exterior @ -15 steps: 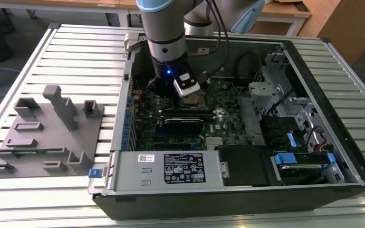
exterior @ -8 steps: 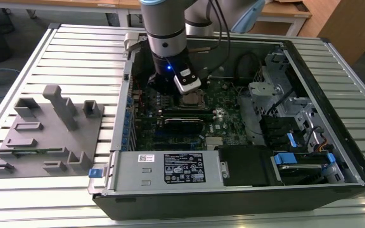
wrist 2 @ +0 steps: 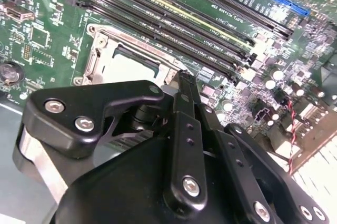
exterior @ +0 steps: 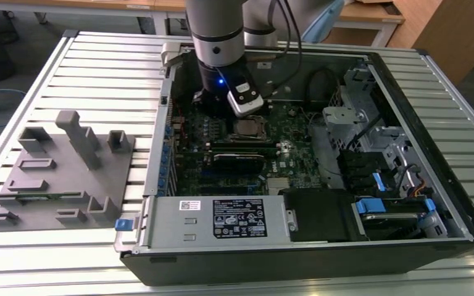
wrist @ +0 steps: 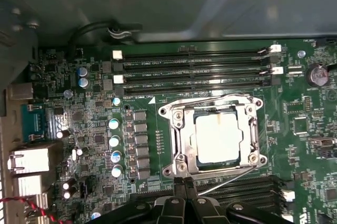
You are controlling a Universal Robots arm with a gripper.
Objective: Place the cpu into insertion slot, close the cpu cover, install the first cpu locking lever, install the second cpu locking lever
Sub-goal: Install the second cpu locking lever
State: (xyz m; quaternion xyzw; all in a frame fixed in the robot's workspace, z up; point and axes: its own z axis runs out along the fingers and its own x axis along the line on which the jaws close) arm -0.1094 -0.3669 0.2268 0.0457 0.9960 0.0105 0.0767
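Exterior: arm over open PC case on surface [exterior: 72, 61]; gripper [exterior: 220, 114] low, just beside cpu [exterior: 245, 128], mid-board.
Second wrist: gripper [wrist 2: 181, 84] clenched, nothing held; tips at socket edge.
First wrist: cpu [wrist: 218, 137] seated, cover [wrist: 181, 139] shut over it. Levers: can't tell if latched.

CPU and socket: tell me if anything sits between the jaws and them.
Nothing visible does. The cpu already lies in the socket, with the cpu cover down around it. The gripper sits just beside the socket edge, empty, over bare board.
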